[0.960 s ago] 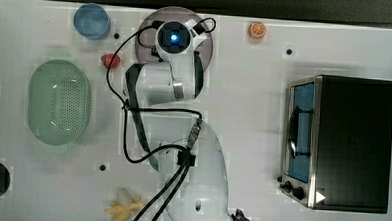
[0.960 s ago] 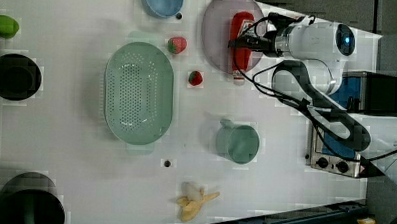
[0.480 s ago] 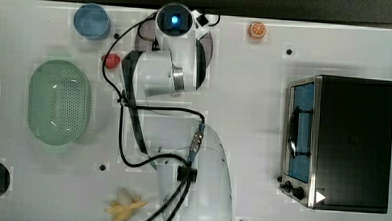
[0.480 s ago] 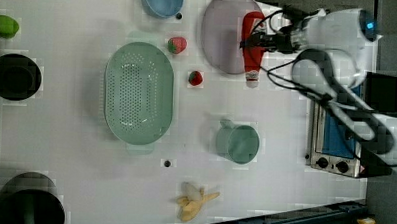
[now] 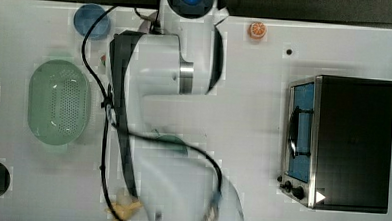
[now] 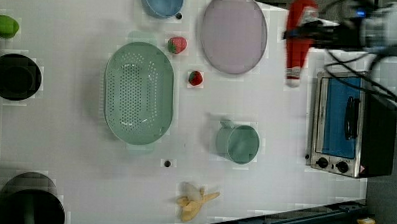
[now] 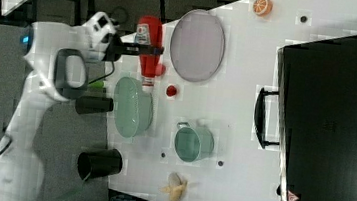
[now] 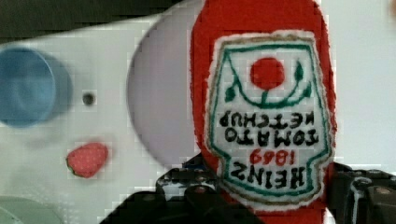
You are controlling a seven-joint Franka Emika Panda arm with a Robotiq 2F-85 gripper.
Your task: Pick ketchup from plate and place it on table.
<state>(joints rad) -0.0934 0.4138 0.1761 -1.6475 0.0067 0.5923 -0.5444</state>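
The red Heinz ketchup bottle (image 6: 299, 43) hung clear of the bare lilac plate (image 6: 233, 33), clamped in the pincer (image 6: 309, 33), high above the plate.

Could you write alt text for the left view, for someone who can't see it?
A gripper holds the red ketchup in the air, off the bare lilac plate. On the white table sit a green basket, blue cup, mug and toaster oven.

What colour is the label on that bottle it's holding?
White, with green and red print, on the red ketchup; clearest in the wrist view.
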